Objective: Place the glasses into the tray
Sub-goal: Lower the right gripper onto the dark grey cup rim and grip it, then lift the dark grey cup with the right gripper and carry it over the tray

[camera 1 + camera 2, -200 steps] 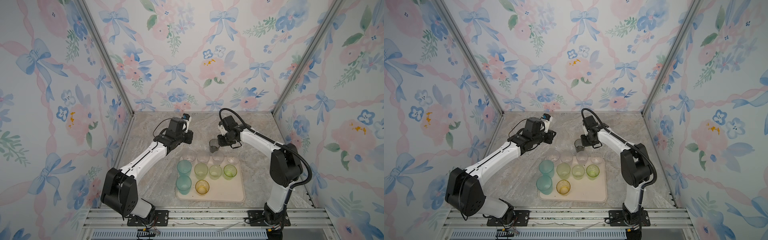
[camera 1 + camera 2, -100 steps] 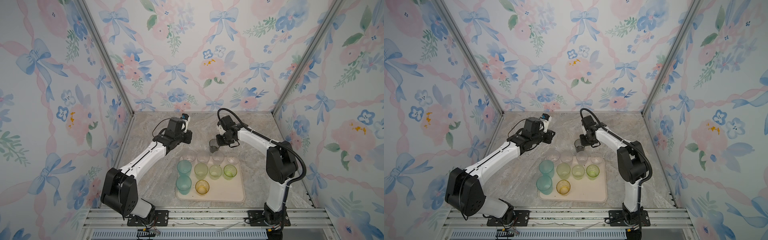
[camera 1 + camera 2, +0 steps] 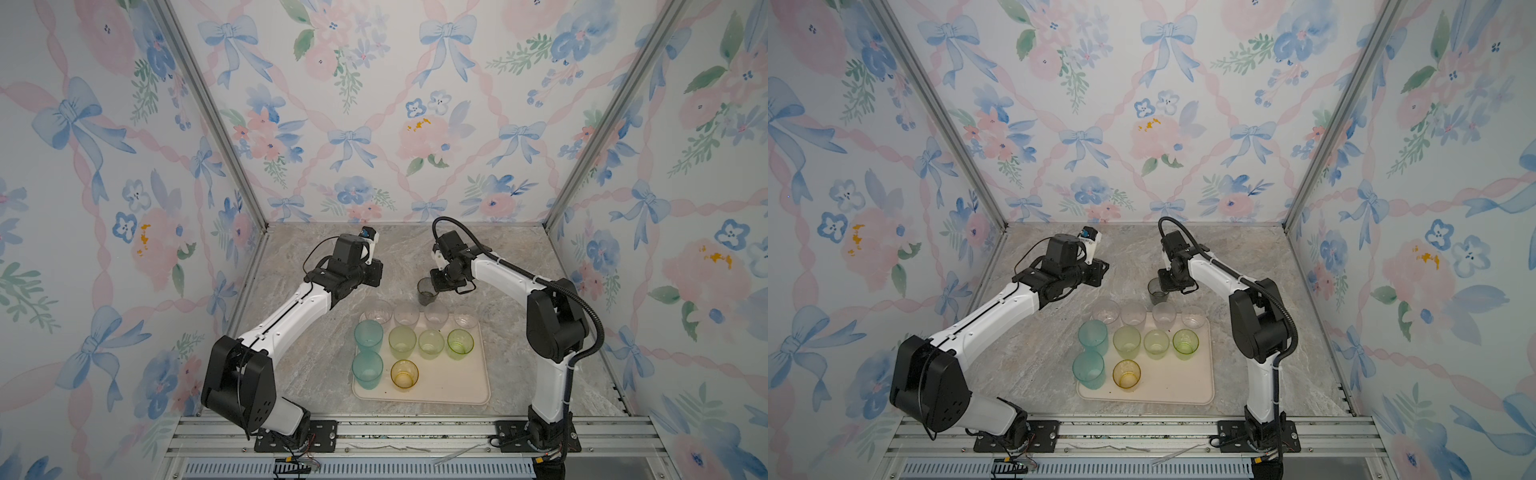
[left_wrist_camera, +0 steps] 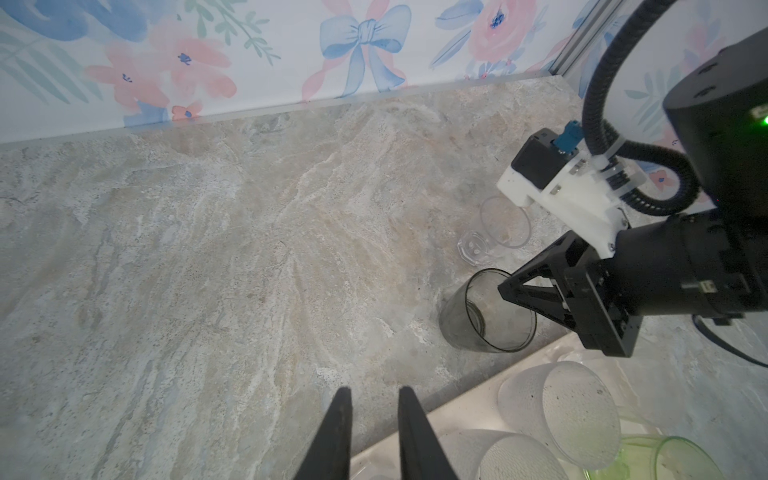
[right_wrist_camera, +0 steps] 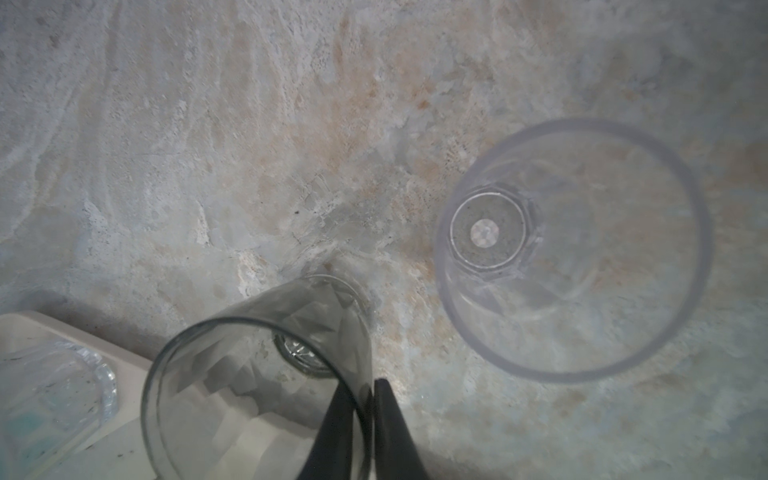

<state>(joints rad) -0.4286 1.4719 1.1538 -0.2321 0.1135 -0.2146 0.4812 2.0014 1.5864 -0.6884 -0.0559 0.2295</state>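
The beige-pink tray [image 3: 449, 382] [image 3: 1177, 384] holds two teal glasses [image 3: 368, 336], pale green ones [image 3: 402, 340], a bright green one [image 3: 460, 344], an amber one [image 3: 404, 374] and several clear ones [image 3: 406, 313] along its back edge. Just behind the tray a smoky grey glass [image 3: 427, 291] [image 3: 1158, 291] [image 4: 486, 316] [image 5: 257, 374] stands on the table. My right gripper [image 3: 434, 286] [image 5: 368, 384] is shut on its rim, one finger inside, one outside. A clear glass [image 5: 573, 249] [image 4: 505, 222] stands beside it. My left gripper [image 4: 371, 392] hovers narrowly open and empty near the tray's back-left corner.
The marble tabletop [image 3: 399, 257] is walled by floral panels on three sides. The tray's rim [image 4: 457, 399] lies well below my left fingers. An aluminium rail [image 3: 395, 436] runs along the front edge.
My right jaws have closed on the wall of the smoky grey glass. The left arm has not moved.
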